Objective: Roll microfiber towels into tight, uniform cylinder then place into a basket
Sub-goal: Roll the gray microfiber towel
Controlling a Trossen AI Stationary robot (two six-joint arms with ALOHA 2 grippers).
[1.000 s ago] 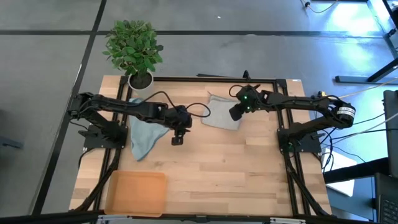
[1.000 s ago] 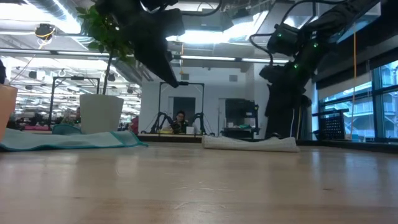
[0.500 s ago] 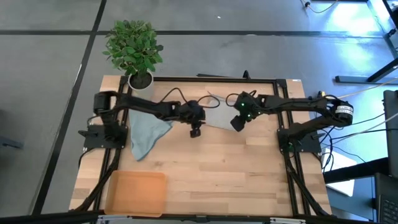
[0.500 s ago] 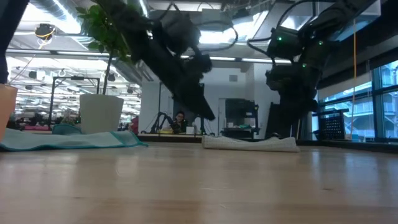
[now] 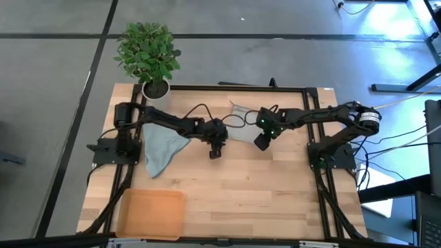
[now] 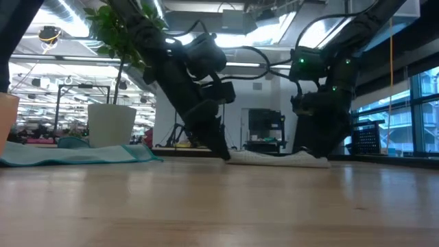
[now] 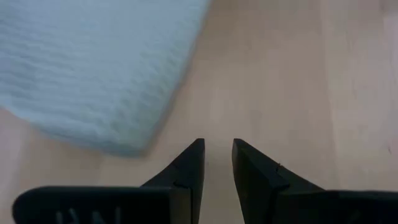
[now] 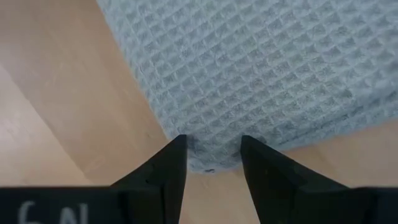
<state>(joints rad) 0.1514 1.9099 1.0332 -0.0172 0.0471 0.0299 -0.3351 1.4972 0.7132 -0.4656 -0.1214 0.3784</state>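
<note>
A pale grey-green towel (image 5: 242,129) lies flat on the wood at the table's far middle; it also shows in the low view (image 6: 274,158). My left gripper (image 5: 216,154) hangs low just off its near left corner (image 7: 134,146), over bare wood, with a narrow gap between its fingers and nothing in it. My right gripper (image 5: 260,145) points steeply down at the towel's near right corner, its open fingers either side of that corner. A blue-teal towel (image 5: 160,146) lies spread at the left. The orange-tan basket (image 5: 151,213) sits at the near left. My right gripper (image 8: 213,146) stands open astride the grey-green towel's near right corner (image 8: 208,163), coming from above. That corner lies flat on the table. Whether the fingertips touch the cloth I cannot tell.
A potted plant (image 5: 148,52) in a white pot (image 6: 110,123) stands at the far left corner. Black cables loop over the towel's far edge (image 5: 234,117). Bare wood stretches across the near middle and right of the table (image 5: 275,200).
My left gripper has swung from beside the blue-teal towel toward the table's right and come down low at the grey-green towel's near left corner. My right gripper has sunk and tipped more steeply down, shifting slightly toward the near edge. Both towels lie as before.
</note>
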